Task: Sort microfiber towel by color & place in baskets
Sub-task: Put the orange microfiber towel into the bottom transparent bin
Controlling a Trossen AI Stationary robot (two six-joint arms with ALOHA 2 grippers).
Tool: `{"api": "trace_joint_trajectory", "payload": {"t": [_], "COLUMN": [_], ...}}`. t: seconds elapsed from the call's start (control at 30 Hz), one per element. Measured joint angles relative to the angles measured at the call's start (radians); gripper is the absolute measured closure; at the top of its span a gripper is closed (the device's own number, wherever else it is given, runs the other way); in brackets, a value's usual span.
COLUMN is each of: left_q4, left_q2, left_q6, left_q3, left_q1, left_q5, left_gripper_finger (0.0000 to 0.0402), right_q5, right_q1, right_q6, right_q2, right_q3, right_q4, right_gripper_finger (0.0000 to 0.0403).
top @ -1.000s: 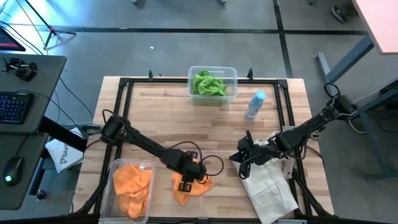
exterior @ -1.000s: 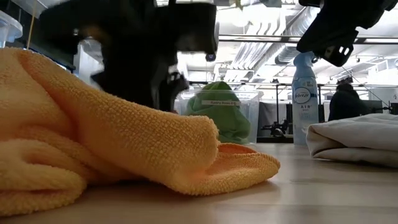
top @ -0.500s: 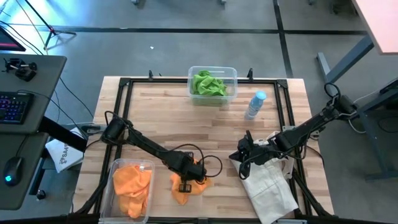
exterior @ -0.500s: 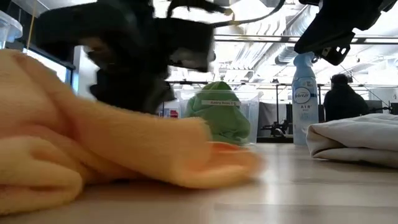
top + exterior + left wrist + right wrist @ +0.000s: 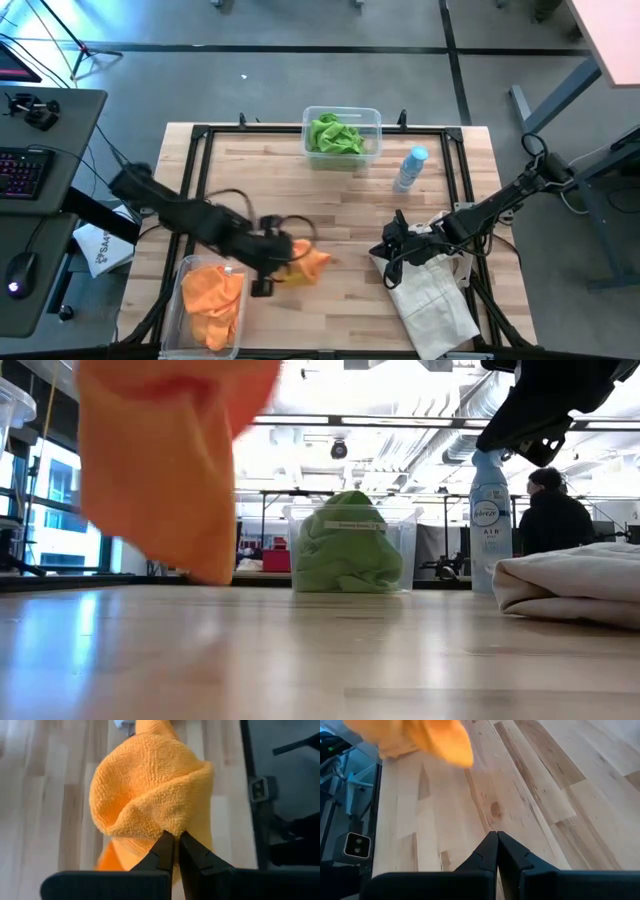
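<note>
Up off the wood goes the orange towel point(image 5: 306, 262); a moment ago it was lying crumpled near the front edge, and now the left gripper point(image 5: 283, 266) is holding it in the air.

From above, the left gripper is hanging just beside the front left basket point(image 5: 183, 272), which is already holding more orange cloth point(image 5: 213, 297). The table point(image 5: 340, 195) is showing lots of bare wood in the middle. At the back edge, the other basket point(image 5: 373, 122) is holding green towels point(image 5: 333, 135). A bottle point(image 5: 409, 170) is standing to its right. The right gripper point(image 5: 390, 250) is waiting near the front right, partly over a white bag point(image 5: 433, 300) that is lying at the front right corner.

From table height, the orange towel point(image 5: 165, 455) is dangling clear of the wood with open space under it. Far behind, the green towels point(image 5: 347, 546) are sitting in their clear basket point(image 5: 406, 538), the bottle point(image 5: 488, 510) is standing next to it, and the bag point(image 5: 570, 582) is lying at the right. A person point(image 5: 552, 515) is sitting in the room behind.

In the left wrist view, the two fingers point(image 5: 164, 847) are pinching tight on a fold of the orange towel point(image 5: 150, 790).

In the right wrist view, the fingers point(image 5: 490, 847) are pressed together with nothing between them, over bare wood. The orange towel point(image 5: 437, 735) is showing farther off.
</note>
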Motion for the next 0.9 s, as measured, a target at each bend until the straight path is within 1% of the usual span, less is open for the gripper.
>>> {"api": "trace_joint_trajectory", "payload": {"t": [0.17,0.27,0.37,0.47,0.57,0.67,0.73,0.8,0.9], "left_q4": [-0.134,-0.220,-0.292,-0.344,-0.398,-0.433,-0.428,-0.402,-0.335], "left_q2": [-0.157,-0.248,-0.307,-0.361,-0.388,-0.394,-0.393,-0.386,-0.371], "left_q6": [-0.068,-0.125,-0.213,-0.278,-0.354,-0.462,-0.527,-0.570,-0.584], "left_q3": [-0.005,-0.001,-0.003,-0.003,-0.002,-0.003,-0.003,-0.006,-0.006], "left_q1": [-0.064,-0.112,-0.164,-0.214,-0.266,-0.313,-0.343,-0.369,-0.401], "left_q5": [-0.001,0.022,0.063,0.134,0.237,0.383,0.479,0.523,0.529], "left_gripper_finger": [0.0401,0.0401,0.0401,0.0401,0.0401,0.0401,0.0401,0.0401,0.0401], "right_q5": [0.000,0.000,0.005,0.018,0.041,0.048,0.048,0.050,0.050], "right_q1": [0.000,0.000,0.000,0.000,0.000,0.000,0.000,0.000,0.000], "right_q6": [-0.006,-0.018,-0.027,-0.034,-0.034,-0.034,-0.034,-0.034,-0.034], "right_q2": [0.000,0.000,0.000,0.000,0.000,0.000,0.000,0.000,0.000], "right_q3": [0.000,0.000,0.000,0.000,0.000,0.000,0.000,0.000,0.000], "right_q4": [-0.003,-0.003,-0.004,-0.004,-0.006,-0.020,-0.029,-0.038,-0.046], "right_gripper_finger": [0.0401,0.0401,0.0401,0.0401,0.0401,0.0401,0.0401,0.0401,0.0401]}}
